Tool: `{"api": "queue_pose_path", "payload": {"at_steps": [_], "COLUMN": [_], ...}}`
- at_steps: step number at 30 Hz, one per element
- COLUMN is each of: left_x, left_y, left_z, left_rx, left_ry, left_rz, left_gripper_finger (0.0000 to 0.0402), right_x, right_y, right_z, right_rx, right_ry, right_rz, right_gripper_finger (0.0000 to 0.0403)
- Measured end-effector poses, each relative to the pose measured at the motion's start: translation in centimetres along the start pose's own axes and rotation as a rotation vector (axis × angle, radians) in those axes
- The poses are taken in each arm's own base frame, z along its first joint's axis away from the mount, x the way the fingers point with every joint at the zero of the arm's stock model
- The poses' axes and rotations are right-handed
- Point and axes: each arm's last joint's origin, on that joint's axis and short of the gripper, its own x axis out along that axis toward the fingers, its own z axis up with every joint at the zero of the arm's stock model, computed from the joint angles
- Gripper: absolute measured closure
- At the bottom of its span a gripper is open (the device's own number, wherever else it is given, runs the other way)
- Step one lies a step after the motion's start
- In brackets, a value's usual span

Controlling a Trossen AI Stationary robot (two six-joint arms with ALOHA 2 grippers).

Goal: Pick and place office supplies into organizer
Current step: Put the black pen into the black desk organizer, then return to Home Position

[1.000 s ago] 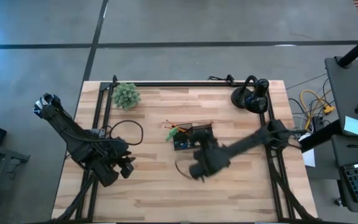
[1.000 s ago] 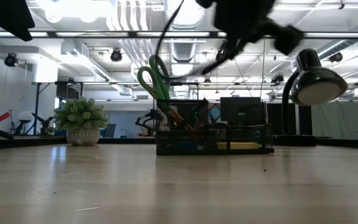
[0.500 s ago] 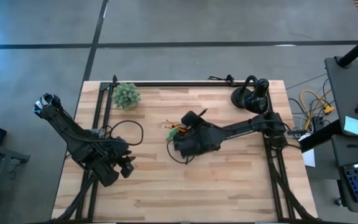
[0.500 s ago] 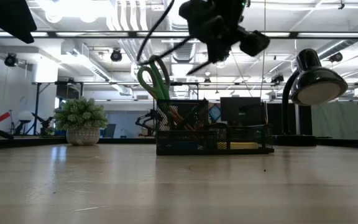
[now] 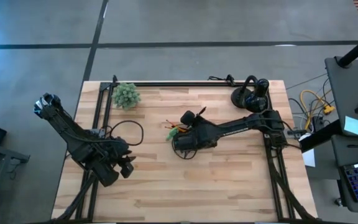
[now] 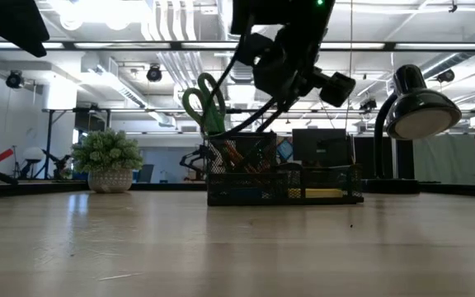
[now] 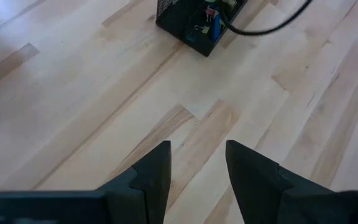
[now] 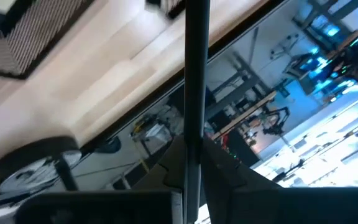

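The black mesh organizer (image 6: 283, 177) stands mid-table and shows in the left wrist view too (image 7: 194, 25). Green-handled scissors (image 6: 204, 103) and orange pencils (image 5: 174, 129) stick up out of it, and a yellow pad (image 6: 324, 193) lies in its low part. My right gripper (image 8: 190, 146) hangs above the organizer (image 5: 194, 121), shut on a black pen (image 8: 194, 74). The arm hides most of the organizer in the high view. My left gripper (image 7: 197, 163) waits open over bare wood at the table's left (image 5: 126, 167). My right gripper pinches the pen (image 8: 191, 140) between its two fingers (image 8: 219, 171). The pen runs along the fingers and sticks out far ahead of them. Its free end (image 5: 202, 111) points toward the table's far right. The pen is lifted clear, above the organizer.
A small potted plant (image 5: 126, 95) stands at the far left corner. A black desk lamp (image 5: 252, 94) stands at the far right, with its shade (image 6: 419, 111) over the table. Bare wood lies along the near half (image 5: 185, 193).
My right gripper has swung from the organizer's near side toward the far edge and now hangs over the organizer. Its wrist has rolled on the way. It has stayed shut on the pen, which went with it.
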Motion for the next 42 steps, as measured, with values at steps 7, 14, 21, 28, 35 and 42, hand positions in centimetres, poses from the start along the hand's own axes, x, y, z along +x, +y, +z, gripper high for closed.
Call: {"api": "queue_pose_path", "payload": {"at_steps": [7, 14, 21, 28, 35, 42], "left_x": [0.0, 0.0, 0.0, 0.0, 0.1, 0.1], "left_y": [0.0, 0.0, 0.0, -0.1, 0.0, -0.7], "left_z": [0.0, 0.0, 0.0, 0.0, 0.1, 0.3], "left_rx": [-0.002, -0.003, -0.004, -0.008, -0.01, -0.055], "left_ry": [-0.002, -0.002, -0.018, -0.018, -0.019, -0.041], "left_rz": [0.0, -0.001, 0.002, -0.003, -0.002, -0.055], "left_gripper_finger": [0.0262, 0.0262, 0.0262, 0.0262, 0.0262, 0.0262], "right_x": [0.0, 0.1, 0.0, -0.6, -2.6, -7.8], "right_y": [-0.4, -0.4, -0.5, -0.2, -0.2, -0.5], "right_z": [0.5, 0.7, 0.9, 1.3, 1.9, 0.7], "right_rx": [0.009, 0.011, 0.037, 0.077, 0.097, 0.375], "right_ry": [-0.036, -0.091, -0.108, -0.145, -0.181, -0.108], "right_rz": [-0.027, 0.023, 0.013, 0.029, -0.027, -0.251], "right_gripper_finger": [0.0383, 0.0379, 0.0353, 0.0331, 0.0316, 0.0314]}}
